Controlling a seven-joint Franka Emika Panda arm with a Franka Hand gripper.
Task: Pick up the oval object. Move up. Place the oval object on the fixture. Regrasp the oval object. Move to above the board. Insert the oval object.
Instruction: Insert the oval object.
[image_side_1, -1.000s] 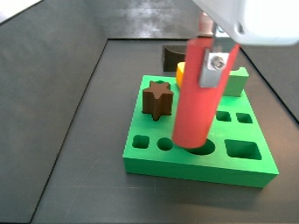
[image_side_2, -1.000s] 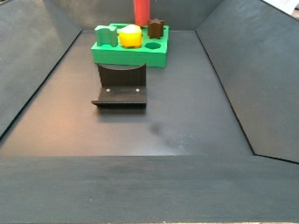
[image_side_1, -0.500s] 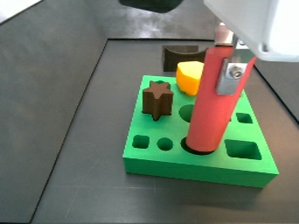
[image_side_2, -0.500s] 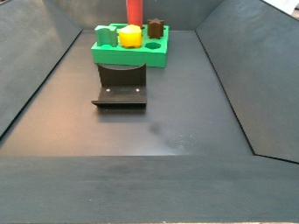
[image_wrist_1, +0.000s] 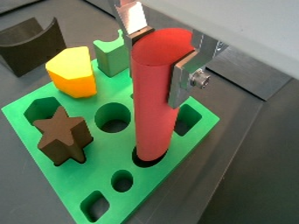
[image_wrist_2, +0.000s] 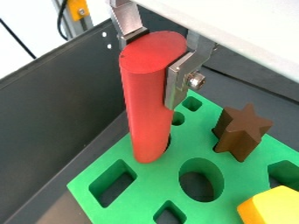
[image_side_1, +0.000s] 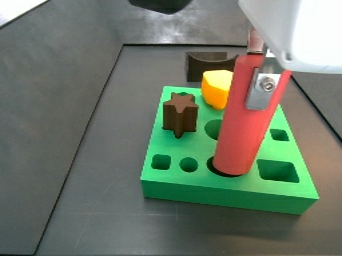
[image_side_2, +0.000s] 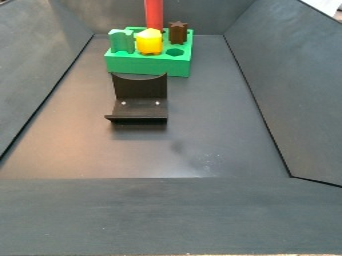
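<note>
We see the gripper (image_wrist_1: 162, 48) above the board (image_wrist_1: 205, 122), its jaws pinching the top of the oval object (image_wrist_1: 158, 96) between 2 silver fingers (image_wrist_1: 186, 77). The oval object stands upright below the jaws, its lower end just above a hole of the board in both wrist views. Beside it on the board, the dark star peg (image_wrist_1: 62, 138) stands in its hole and the yellow wedge (image_wrist_1: 73, 72) sits farther off. In a side view the fixture (image_side_2: 138, 103) stands on the floor in front of the board, well apart from the jaws.
</note>
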